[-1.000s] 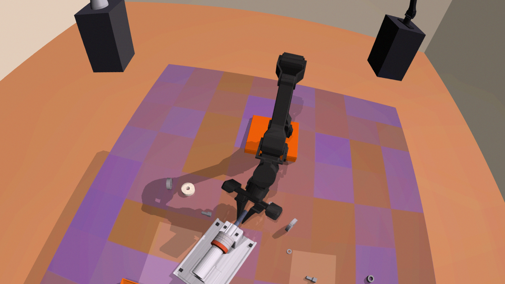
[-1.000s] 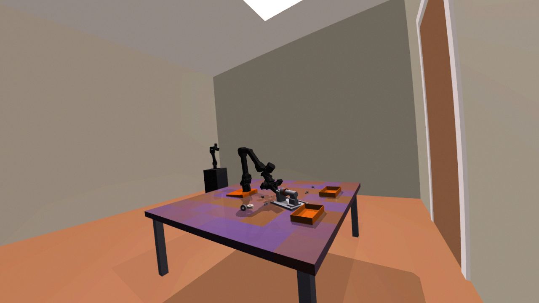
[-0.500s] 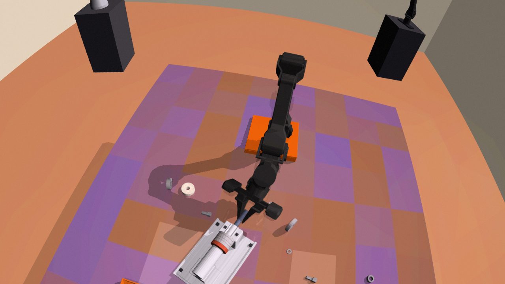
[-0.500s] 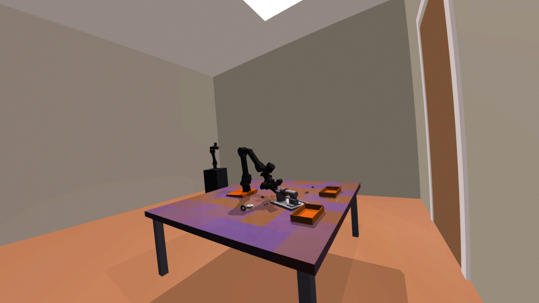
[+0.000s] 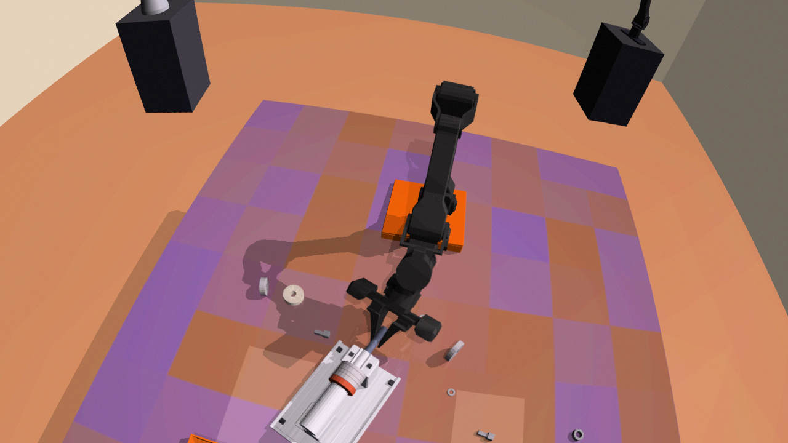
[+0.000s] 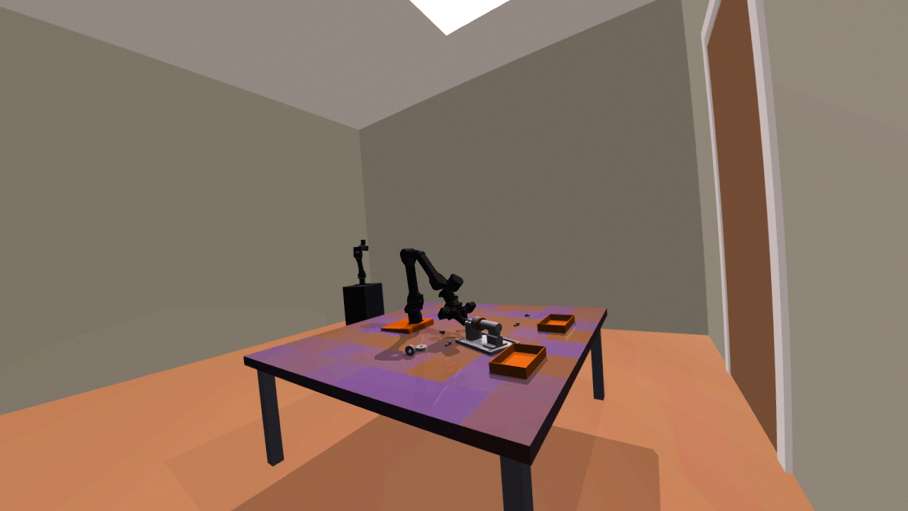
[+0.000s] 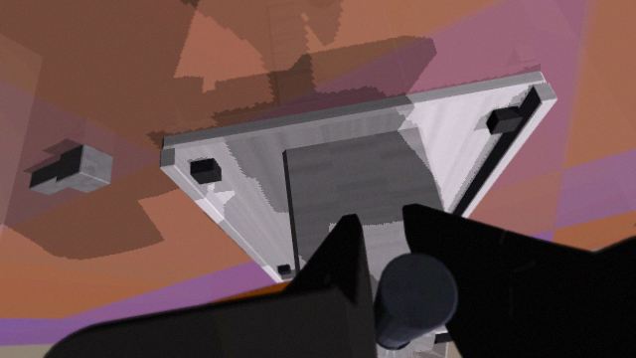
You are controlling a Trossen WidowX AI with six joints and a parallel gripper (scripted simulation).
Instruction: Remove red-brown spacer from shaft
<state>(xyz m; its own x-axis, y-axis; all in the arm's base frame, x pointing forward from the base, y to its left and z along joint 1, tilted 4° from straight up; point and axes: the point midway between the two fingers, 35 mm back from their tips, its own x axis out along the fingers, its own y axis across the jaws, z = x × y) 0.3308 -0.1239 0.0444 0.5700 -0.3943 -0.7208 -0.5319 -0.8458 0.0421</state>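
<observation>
My gripper (image 5: 378,341) (image 7: 381,225) is shut on the dark blue-grey shaft (image 5: 372,347) (image 7: 417,290), whose round end shows between the fingers in the wrist view. The shaft runs into the white bracket on the pale baseplate (image 5: 378,390) (image 7: 447,134). Beyond the bracket, light grey spacers (image 5: 351,370) sit side by side. The red-brown spacer (image 5: 342,384) is up in line with them, against the big white cylindrical housing (image 5: 325,408) (image 6: 491,326). No red-brown spacer shows on the table. The shaft inside the spacers and housing is hidden.
A cream disc (image 5: 293,296) and a grey ring (image 5: 263,286) lie to my right of the gripper, a bolt (image 5: 322,333) (image 7: 94,169) beside the baseplate. Another ring (image 5: 454,351) stands to my left. Two orange trays (image 6: 508,368) (image 6: 555,328) stand beyond the fixture.
</observation>
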